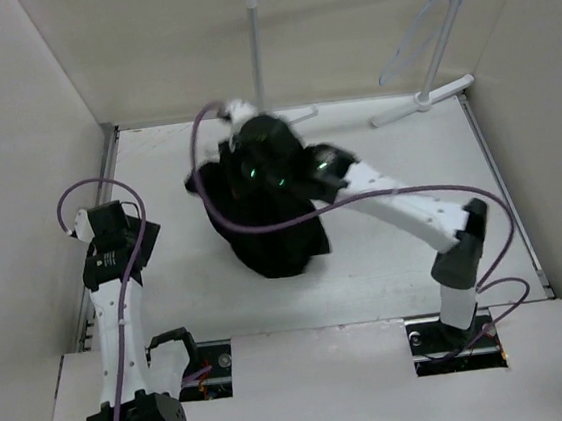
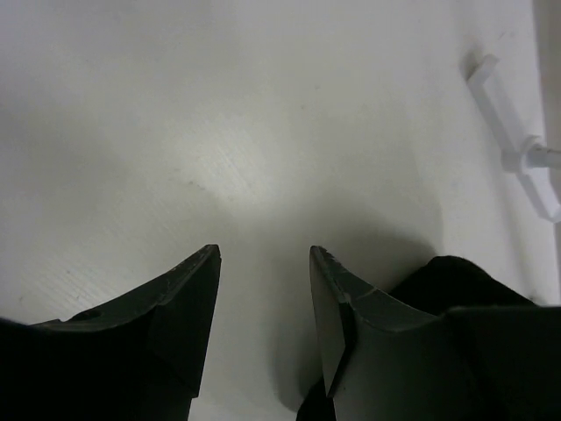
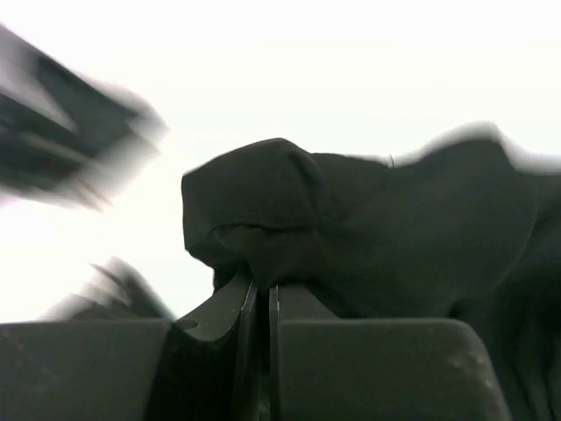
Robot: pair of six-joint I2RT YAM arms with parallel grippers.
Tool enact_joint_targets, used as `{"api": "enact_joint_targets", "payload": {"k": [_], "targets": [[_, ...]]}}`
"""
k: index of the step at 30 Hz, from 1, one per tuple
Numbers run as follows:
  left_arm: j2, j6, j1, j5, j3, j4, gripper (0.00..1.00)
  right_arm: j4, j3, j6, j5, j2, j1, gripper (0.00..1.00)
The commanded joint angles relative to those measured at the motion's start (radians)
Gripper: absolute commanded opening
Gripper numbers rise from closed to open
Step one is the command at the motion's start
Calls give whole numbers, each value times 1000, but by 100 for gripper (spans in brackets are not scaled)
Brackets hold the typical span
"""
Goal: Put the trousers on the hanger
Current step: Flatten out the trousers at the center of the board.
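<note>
TALLY OF THE SCENE, ITEM BY ITEM

One pair of black trousers (image 1: 275,246); one pale hanger (image 1: 421,30); one white rack (image 1: 256,42); two robot arms, the left arm (image 1: 110,309) and the right arm (image 1: 401,208); two purple cables (image 1: 97,183), one per arm.

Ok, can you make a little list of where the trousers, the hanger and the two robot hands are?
trousers: black, held up over the middle of the table, one fold pinched
hanger: hanging on the white rack, far right, nothing on it
right gripper: shut on the trousers
left gripper: open, holding nothing, over the table
</note>
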Motion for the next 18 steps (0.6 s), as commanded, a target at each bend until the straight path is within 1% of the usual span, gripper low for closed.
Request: {"api": "enact_joint_targets", "payload": {"k": [1,2,3,4,5,7,9,12,13,15,18], "targets": [[23,-37,0,11,100,35,43,78,357,16,48,-266,-48,6],[32,-40,0,16,115,39,44,75,394,16,71,-305,-62,6],[44,-45,-5,22,129,47,45,81,394,16,102,-355,-79,6],[58,-46,-12,26,141,56,46,95,356,22,137,-416,-96,7],[71,-46,-23,31,154,62,46,121,282,31,166,-493,-117,7],[95,-46,-41,31,177,67,48,200,44,62,200,-660,-174,9],[106,-39,-48,23,192,64,48,251,-200,140,199,-806,-229,10],[100,-31,-48,0,186,55,48,277,-560,273,107,-999,-292,10],[97,-28,-51,-21,183,49,48,289,-654,297,72,-1047,-295,10],[94,-26,-57,-59,177,38,48,302,-821,312,41,-1139,-239,11],[109,-23,-65,-75,169,38,48,225,-1026,408,129,-1265,-167,13]]}}
